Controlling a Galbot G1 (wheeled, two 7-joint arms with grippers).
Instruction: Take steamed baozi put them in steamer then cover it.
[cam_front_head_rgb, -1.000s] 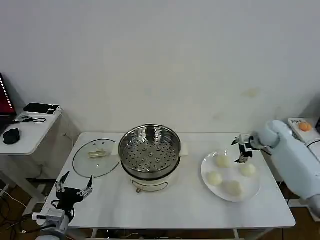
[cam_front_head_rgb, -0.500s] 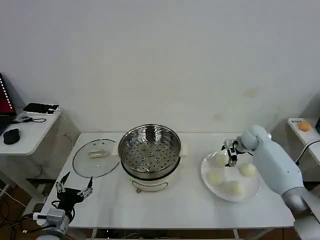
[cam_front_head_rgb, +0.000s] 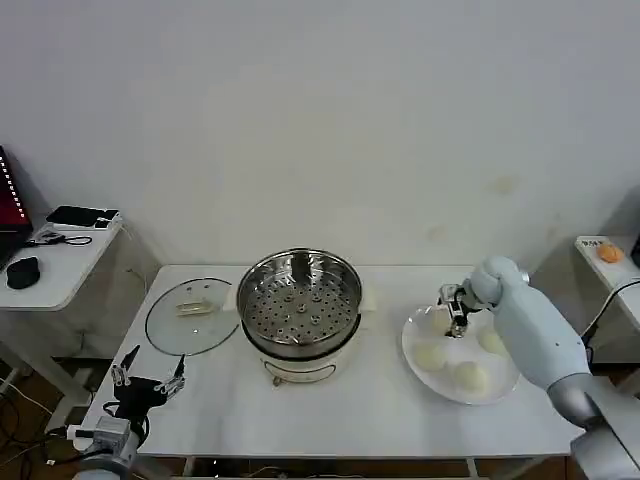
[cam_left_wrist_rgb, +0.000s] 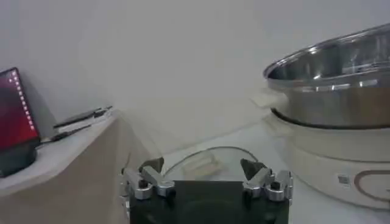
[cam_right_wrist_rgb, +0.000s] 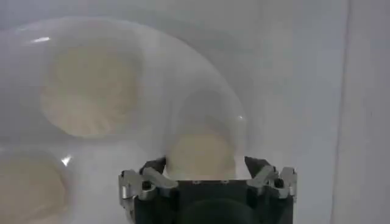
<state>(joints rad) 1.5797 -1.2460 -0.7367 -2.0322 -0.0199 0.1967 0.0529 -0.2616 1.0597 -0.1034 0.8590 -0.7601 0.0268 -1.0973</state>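
**Right arm swinging in over the far-left bun**

I'm bringing the right gripper leftward across the plate; a second ago it was hanging near the plate's far right edge, now it's hovering at the rear-left bun. In the right wrist view the jaws are standing apart with that baozi between them, probably not touching yet. Three other buns are sitting on the plate. The steamer is waiting empty mid-table, glass lid lying just to its left. Left gripper is idling, jaws apart, at the table's front-left corner. First pick is about to start.
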